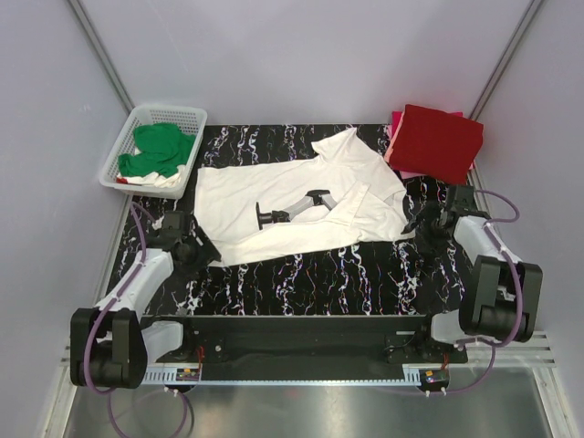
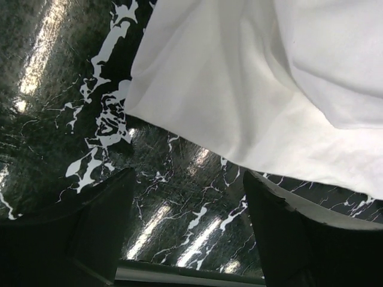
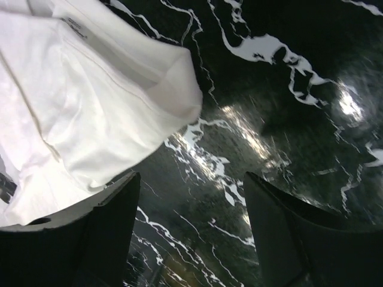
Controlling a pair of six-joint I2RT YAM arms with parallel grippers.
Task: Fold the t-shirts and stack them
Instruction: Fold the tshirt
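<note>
A white t-shirt (image 1: 292, 196) with a black robot-arm print lies spread across the black marbled table (image 1: 310, 274). My left gripper (image 1: 196, 245) is open and empty at the shirt's near left corner; its wrist view shows the white hem (image 2: 239, 95) just beyond the fingers (image 2: 281, 233). My right gripper (image 1: 425, 222) is open and empty by the shirt's right sleeve (image 3: 90, 107). A folded red t-shirt (image 1: 438, 141) lies on a pink one (image 1: 396, 128) at the back right. A green t-shirt (image 1: 160, 148) sits in the basket.
A white lattice basket (image 1: 187, 114) stands at the back left with the green shirt and some white cloth in it. Grey walls close in the table on three sides. The arm bases stand at the near edge.
</note>
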